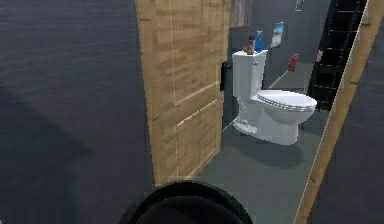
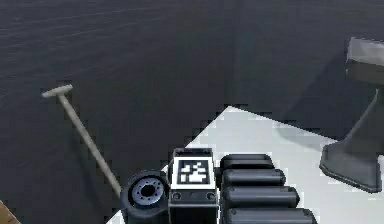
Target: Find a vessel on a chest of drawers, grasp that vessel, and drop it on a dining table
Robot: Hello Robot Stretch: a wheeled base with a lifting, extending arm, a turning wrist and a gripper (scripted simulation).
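**Spotter:** Three steps, and you can count none as done: your forward view looks past a wooden door (image 1: pixel 185 80) into a bathroom, a toilet (image 1: pixel 275 100) with bottles (image 1: pixel 255 44) on its tank.

**Second:** And the vessel?

**Spotter:** You have yet to find it, so where it stands and how it looks you cannot tell; chest of drawers and dining table are also left to find.

**Second:** The fingers (image 2: pixel 147 192)?

**Spotter:** Low beside the white marker (image 2: pixel 192 171); apart, together or carrying something, you cannot tell.
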